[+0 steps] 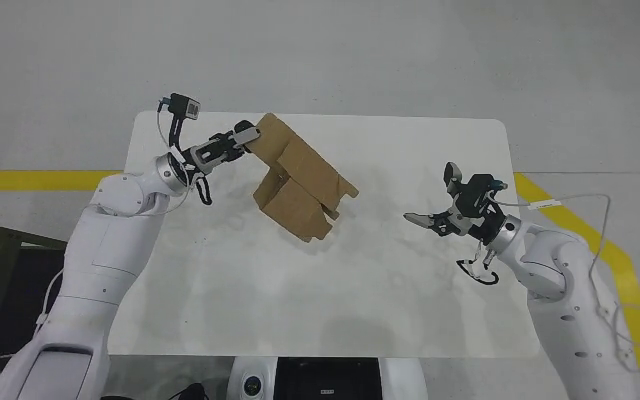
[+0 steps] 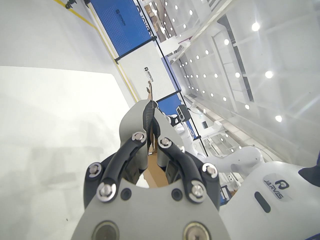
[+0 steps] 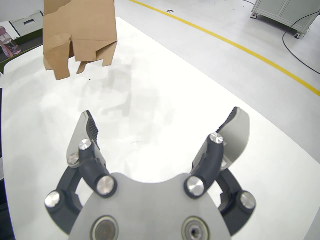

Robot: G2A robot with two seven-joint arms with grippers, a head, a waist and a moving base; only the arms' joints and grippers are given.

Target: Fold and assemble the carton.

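The left claw (image 2: 151, 108) pinches the brown box (image 1: 300, 180) by one edge, holding it up over the table (image 1: 400, 300) near the far left corner. The right claw (image 3: 161, 116) is spread wide near the right edge.

I found lighting bright and even. Ceiling lamps (image 2: 255, 26) flared. The carton (image 3: 95, 13) cast a faint shadow on the table (image 3: 175, 88). Wrist-view edges bowed.
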